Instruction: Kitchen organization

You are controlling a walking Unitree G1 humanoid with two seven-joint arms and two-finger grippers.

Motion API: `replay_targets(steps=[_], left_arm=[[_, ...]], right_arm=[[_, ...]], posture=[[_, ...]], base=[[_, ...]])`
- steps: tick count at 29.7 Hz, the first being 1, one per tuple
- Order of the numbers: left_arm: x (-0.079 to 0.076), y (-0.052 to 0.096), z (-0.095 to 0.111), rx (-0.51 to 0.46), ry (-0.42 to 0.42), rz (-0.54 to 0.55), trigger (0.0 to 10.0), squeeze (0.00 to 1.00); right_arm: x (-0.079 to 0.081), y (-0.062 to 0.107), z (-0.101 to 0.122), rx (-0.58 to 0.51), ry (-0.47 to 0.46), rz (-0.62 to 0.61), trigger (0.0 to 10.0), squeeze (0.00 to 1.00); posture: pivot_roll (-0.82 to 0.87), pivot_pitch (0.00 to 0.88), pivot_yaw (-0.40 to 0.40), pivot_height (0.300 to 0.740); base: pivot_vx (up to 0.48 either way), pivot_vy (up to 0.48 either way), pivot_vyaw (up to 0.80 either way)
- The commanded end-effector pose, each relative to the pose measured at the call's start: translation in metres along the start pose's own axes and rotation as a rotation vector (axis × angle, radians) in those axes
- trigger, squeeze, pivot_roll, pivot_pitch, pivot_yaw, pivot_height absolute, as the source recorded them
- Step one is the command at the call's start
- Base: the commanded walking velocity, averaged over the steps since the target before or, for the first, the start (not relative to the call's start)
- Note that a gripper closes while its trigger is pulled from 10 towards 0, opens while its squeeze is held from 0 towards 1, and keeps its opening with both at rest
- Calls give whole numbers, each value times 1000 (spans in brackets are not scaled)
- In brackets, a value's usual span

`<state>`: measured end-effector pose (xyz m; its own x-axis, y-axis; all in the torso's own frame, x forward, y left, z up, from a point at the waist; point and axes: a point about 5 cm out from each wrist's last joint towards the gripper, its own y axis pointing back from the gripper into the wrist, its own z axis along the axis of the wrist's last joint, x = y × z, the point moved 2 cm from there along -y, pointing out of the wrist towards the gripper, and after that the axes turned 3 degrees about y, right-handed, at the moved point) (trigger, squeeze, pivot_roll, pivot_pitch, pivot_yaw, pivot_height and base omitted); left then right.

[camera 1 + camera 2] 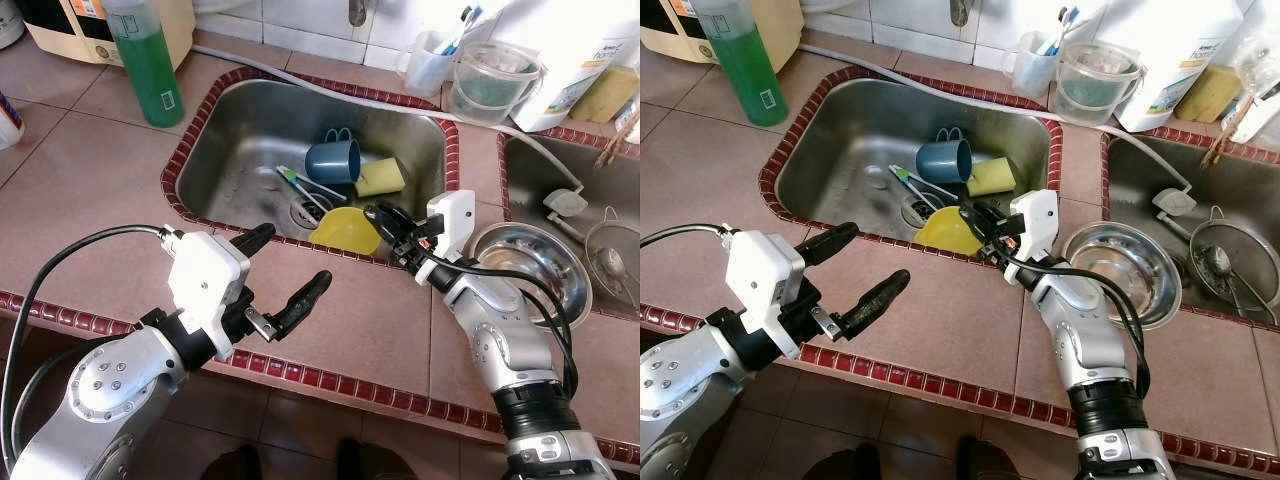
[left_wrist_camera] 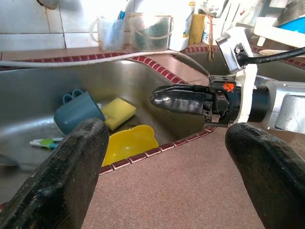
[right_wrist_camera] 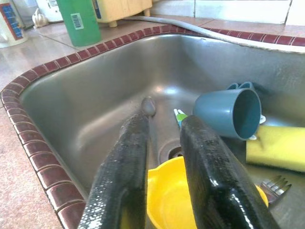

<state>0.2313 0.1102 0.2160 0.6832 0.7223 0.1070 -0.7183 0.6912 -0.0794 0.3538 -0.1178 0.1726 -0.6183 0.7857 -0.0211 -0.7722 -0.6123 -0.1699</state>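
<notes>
A tiled desk [image 1: 90, 190] with a dark red border is spanning the frame, and a steel sink [image 1: 250, 130] is sitting in its upper centre. A second basin [image 1: 560, 170] is lying at the right edge, with a steel bowl [image 1: 535, 262] resting on the desk just left of it. A green bottle [image 1: 145, 60] is standing at the upper left. Inside the sink, a blue cup [image 1: 333, 160] is lying on its side, touching a yellow sponge [image 1: 380, 177]; a yellow bowl [image 1: 346, 230] is leaning against the near wall, beside a toothbrush [image 1: 300, 183] near the drain. The left tool [image 1: 277, 272] is hovering over the desk at lower left, its fingers spread wide. The right tool [image 1: 385, 222] is reaching over the sink's near rim just above the yellow bowl, its fingers standing narrowly apart, pinching nothing.
</notes>
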Motion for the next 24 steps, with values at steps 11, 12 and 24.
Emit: replay_targets(steps=[11, 12, 24], left_arm=[[-4, 0, 3, -5, -10, -22, 10000, 0], [-4, 0, 3, -5, -10, -22, 10000, 0], [10, -3, -9, 1, 45, 32, 10000, 0]], right_arm=[[-7, -3, 17, -88, 13, -27, 10000, 1000], [-8, -4, 19, -94, 18, -28, 10000, 1000], [-18, -5, 50, -191, 101, -97, 10000, 0]], posture=[[-77, 274, -90, 732], [-77, 274, -90, 732], [-93, 229, -97, 732]], base=[[0, 0, 0], [0, 0, 0], [0, 0, 0]])
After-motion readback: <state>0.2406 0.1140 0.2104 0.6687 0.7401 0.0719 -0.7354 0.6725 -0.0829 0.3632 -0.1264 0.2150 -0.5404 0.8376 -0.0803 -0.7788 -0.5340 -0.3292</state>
